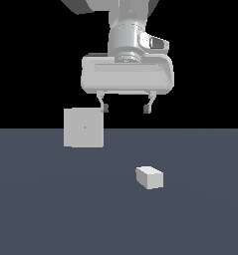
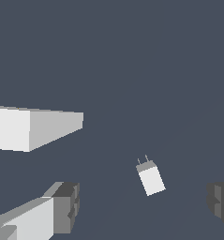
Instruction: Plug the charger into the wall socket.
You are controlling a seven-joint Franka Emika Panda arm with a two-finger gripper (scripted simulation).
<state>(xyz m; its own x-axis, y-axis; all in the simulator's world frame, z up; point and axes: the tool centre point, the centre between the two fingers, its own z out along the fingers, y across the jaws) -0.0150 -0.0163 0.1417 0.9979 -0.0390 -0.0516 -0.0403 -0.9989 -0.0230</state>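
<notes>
**Arm hangs above a charger and a socket**

Black background fills the upper half of the exterior view, and a flat slate-blue counter [image 1: 51, 209] fills the lower half. One white robot arm comes down from the top centre, ending in a wide pale gripper [image 1: 125, 108]. Its two short fingers [image 1: 104, 105] point down and stand wide apart, with nothing between them. They hang in the air well above the counter.

An off-white square panel, the socket [image 1: 83, 127], stands upright on the counter towards the exterior view's left. It has a tiny dark dot at its centre. Its upper right corner sits just beside the nearer fingertip in the picture; whether the two are close in depth cannot be told.

A small off-white block, the charger [image 1: 150, 177], lies on the counter towards the exterior view's right, nearer the camera than the socket and well apart from it. It lies below the gripper and touches nothing but the counter.

The wrist view looks down at the counter. There the charger [image 2: 151, 177] appears between the two dark finger pads [image 2: 66, 207], with two thin prongs at one end. The socket [image 2: 33, 127] shows as a thick pale slab off to one side.
</notes>
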